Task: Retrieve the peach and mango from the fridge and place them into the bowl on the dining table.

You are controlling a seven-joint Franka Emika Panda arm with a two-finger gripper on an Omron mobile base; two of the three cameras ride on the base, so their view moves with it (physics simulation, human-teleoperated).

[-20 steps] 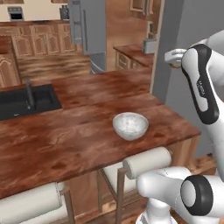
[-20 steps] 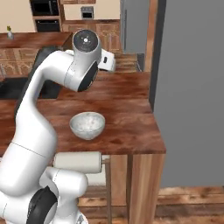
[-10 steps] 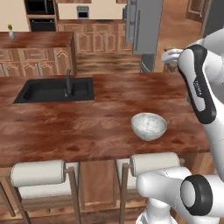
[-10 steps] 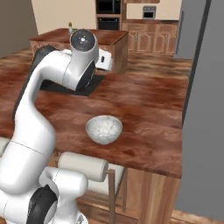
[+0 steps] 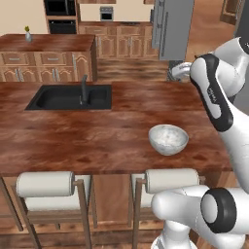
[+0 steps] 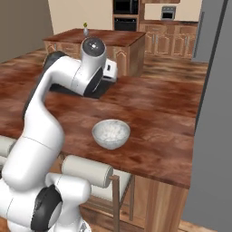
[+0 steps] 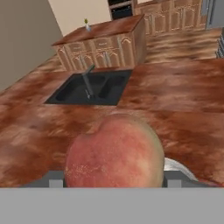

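Note:
The peach [image 7: 114,155], reddish-pink with a paler patch, fills the lower middle of the hand view, and my gripper [image 7: 114,179] is shut on it. The gripper [image 5: 176,72] hangs above the far right part of the dining table [image 5: 73,133], past the bowl. The pale speckled bowl [image 5: 168,139] stands empty near the table's front right edge [image 6: 111,133], and its rim [image 7: 177,166] peeks out to the right of the peach. The grey fridge [image 5: 172,26] stands far behind, doors shut. The mango is out of view.
A black sink [image 5: 68,97] with a tap [image 5: 83,87] is set in the table's left half. Two stools with white rolled backs [image 5: 44,184] stand under the front edge. A smaller wooden island with a vase [image 5: 28,35] lies behind. A tall grey panel [image 6: 215,118] rises at the right.
The whole picture has shifted because the base moved: sink and bowl slid rightward in the left base view. The arm's pose looks the same, peach still held.

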